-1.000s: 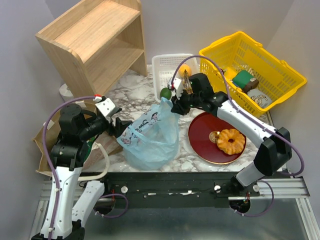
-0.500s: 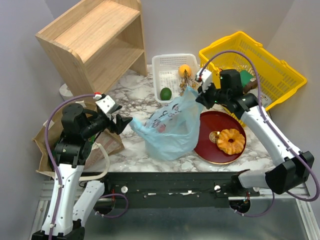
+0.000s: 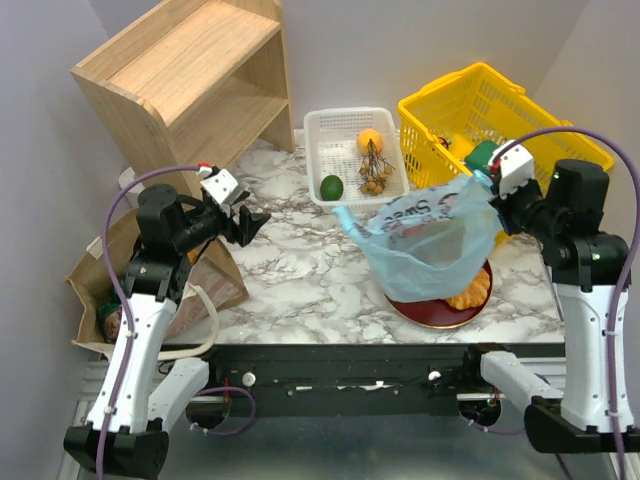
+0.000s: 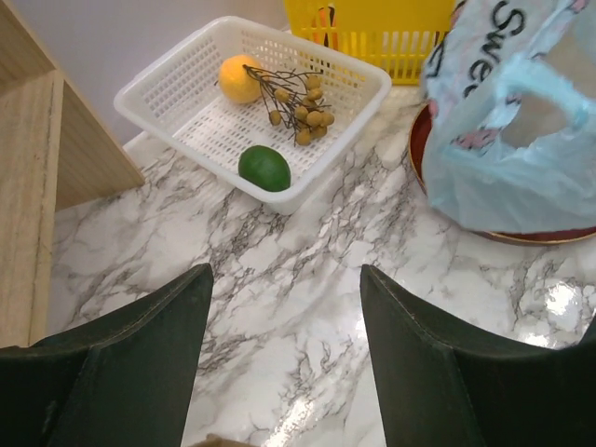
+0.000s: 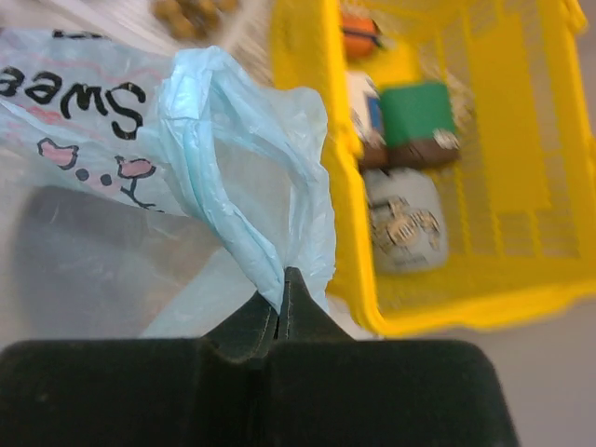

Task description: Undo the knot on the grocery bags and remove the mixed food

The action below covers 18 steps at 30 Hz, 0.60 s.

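blue bag [image 3: 430, 245] carried right, above plate [image 3: 424, 312]

Bare marble tabletop [image 3: 290, 265] is lying open near-left of the white basket [image 3: 335, 140]; the hanging blue bag [image 3: 425, 250] is blocking its near-right.

Top view: bright, even light from overhead, with soft, faint shadows inside the pale wooden two-shelf rack [image 3: 190, 90]. Left wrist view: sharp, with white glare patches on the glossy grey-veined marble tabletop [image 4: 279, 279]. Right wrist view: blurred, the yellow plastic mesh basket [image 5: 521, 186] smeared, the thin light blue plastic bag [image 5: 251, 168] somewhat clearer.
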### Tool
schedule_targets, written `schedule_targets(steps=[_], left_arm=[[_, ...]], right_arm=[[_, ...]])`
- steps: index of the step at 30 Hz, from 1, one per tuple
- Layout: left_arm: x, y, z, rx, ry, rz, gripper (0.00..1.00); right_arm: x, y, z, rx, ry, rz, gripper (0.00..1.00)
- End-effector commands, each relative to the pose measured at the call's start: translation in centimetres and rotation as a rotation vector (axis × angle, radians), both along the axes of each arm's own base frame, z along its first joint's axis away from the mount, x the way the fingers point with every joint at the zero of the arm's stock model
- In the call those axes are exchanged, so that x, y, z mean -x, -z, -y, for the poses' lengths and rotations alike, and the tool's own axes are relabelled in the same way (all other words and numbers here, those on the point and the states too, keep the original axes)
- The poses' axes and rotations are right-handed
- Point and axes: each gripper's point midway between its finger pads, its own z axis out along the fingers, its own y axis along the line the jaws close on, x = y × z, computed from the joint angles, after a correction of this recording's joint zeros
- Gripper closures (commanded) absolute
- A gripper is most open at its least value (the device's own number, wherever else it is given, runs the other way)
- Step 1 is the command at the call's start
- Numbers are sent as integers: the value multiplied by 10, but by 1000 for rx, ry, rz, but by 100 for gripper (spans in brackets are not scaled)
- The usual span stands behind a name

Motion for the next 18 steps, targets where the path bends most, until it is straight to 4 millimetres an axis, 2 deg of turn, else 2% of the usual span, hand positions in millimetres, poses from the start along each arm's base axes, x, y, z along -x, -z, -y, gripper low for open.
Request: schedule_targets(steps=[1,2,3,5,6,8,9,10,11,12,14,18], left_arm=[[-19,-8,11,47,40,31,27],[-22,-7,13,46,45,33,27],[-26,-6,14,45,50,38,27],[-29,-4,16,43,63,42,27],[-33,-2,17,43,69,41,27],[-35,1,19,46,81,37,27],[-39,3,20,50,82,36,27],[-39,4,21,57,84,31,27],[-41,6,22,61,85,28,27],[-43,6,23,67,86,31,27],[-44,8,24,75,91,24,27],[-46,10,26,86,96,13,27]], right_arm=[[35,32,83,270,176,-181,99],[41,34,96,304,204,-206,100],[50,29,123,328,298,-218,100],[58,30,155,369,361,-278,100],[74,26,191,366,505,-308,100],[83,2,232,367,670,-273,100],[95,7,265,330,764,-317,100],[102,3,281,313,827,-314,100],[106,-14,299,317,894,-272,100],[120,-16,316,304,983,-279,100],[119,-13,334,254,1049,-281,100],[102,-12,334,162,1062,-188,100]])
